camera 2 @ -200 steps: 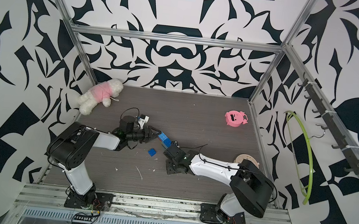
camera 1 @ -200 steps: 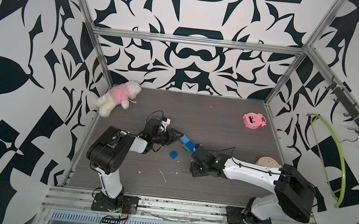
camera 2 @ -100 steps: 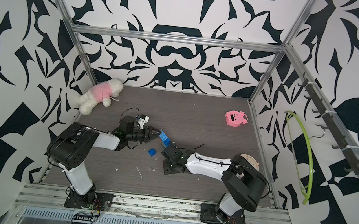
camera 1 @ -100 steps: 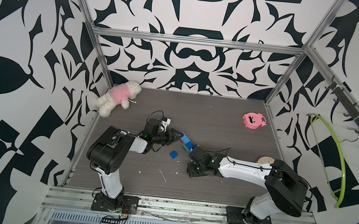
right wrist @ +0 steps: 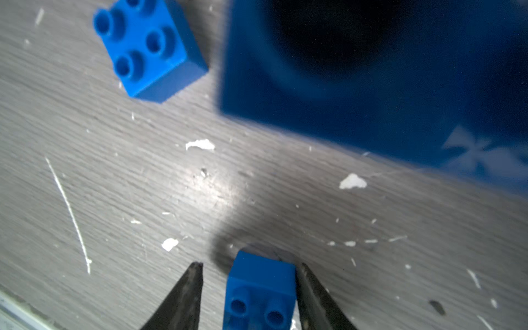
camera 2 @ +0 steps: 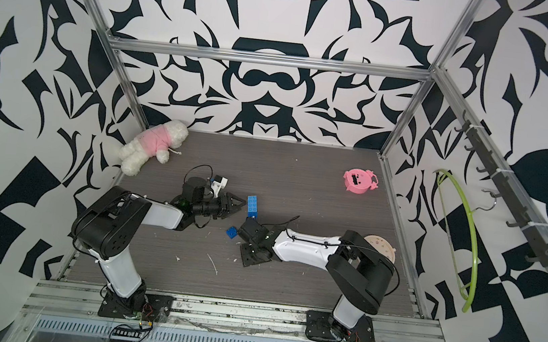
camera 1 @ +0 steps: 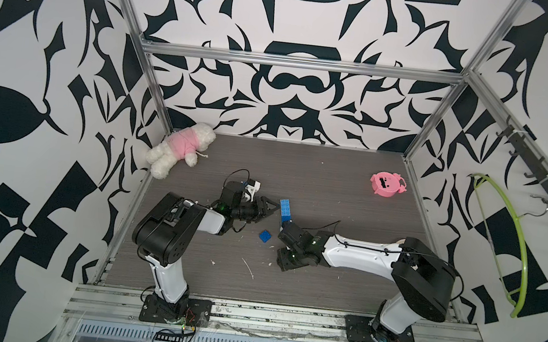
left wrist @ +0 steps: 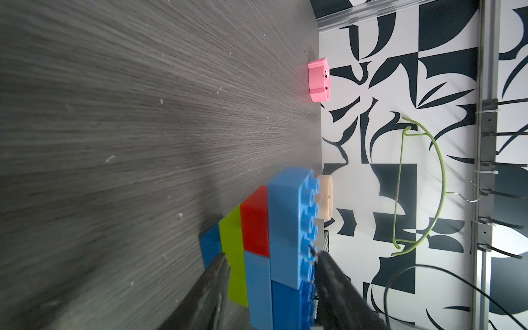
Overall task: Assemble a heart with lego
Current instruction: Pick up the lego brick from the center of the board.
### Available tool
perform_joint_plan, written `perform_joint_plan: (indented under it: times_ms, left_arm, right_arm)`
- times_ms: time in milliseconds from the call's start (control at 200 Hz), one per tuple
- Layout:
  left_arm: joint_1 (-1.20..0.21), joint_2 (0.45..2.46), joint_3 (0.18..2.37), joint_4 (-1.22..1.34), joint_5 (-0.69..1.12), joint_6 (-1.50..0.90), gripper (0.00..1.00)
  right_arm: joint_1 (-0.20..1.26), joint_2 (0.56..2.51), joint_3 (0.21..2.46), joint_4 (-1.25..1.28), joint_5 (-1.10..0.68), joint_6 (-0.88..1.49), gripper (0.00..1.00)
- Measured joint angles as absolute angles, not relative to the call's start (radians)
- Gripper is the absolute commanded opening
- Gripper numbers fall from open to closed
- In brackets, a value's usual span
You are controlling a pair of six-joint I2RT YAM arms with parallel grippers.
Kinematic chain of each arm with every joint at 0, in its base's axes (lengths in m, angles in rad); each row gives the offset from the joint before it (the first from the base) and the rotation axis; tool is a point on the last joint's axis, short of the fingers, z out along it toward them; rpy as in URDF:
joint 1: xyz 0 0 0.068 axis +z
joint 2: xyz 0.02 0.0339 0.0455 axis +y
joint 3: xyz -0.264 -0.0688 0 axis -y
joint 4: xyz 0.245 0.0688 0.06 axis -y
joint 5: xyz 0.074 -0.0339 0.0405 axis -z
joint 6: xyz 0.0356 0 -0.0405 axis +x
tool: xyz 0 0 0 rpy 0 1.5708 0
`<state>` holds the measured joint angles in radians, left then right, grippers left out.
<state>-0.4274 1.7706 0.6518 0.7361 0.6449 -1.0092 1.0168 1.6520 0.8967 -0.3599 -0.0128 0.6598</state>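
Since a second ago my right arm [camera 1: 361, 255] has slid toward my left side, while my left arm [camera 1: 210, 221] holds its place. At mid desk [camera 1: 334, 185], my left jaws are clamped on the heart [camera 1: 285, 211], a part-built stack of blue, lime green and red lego, studs up. My right jaws stand part open around 1 small blue brick [right wrist: 261, 285]; it touches 1 jaw, with a gap at the other. 1 loose blue brick [camera 1: 265, 236] lies on the desk just beside them.

Colours and patterns
Heart [left wrist: 285, 228] blue, lime, red; loose 2x2 brick [right wrist: 148, 48] blue; floor [left wrist: 114, 114] grey woodgrain; walls [left wrist: 400, 71] black-and-white foliate.
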Motion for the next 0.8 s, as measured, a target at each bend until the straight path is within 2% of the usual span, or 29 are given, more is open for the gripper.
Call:
perform_joint_plan:
  times_ms: [255, 585, 715, 800]
  left_arm:
    - [-0.427, 1.771, 0.646, 0.737, 0.645, -1.005, 0.52]
    - [-0.427, 1.774, 0.645, 0.739, 0.645, -1.005, 0.52]
    - [-0.427, 1.774, 0.644, 0.740, 0.645, -1.005, 0.52]
    - [-0.427, 1.774, 0.644, 0.740, 0.645, -1.006, 0.52]
  right_arm:
    - [1.030, 1.632, 0.897, -0.419, 0.036, 0.641, 0.49]
    - [1.048, 1.626, 0.903, -0.430, 0.052, 0.622, 0.31]
    - [1.052, 1.626, 0.908, -0.430, 0.053, 0.620, 0.30]
    - [1.052, 1.626, 0.908, -0.429, 0.053, 0.619, 0.21]
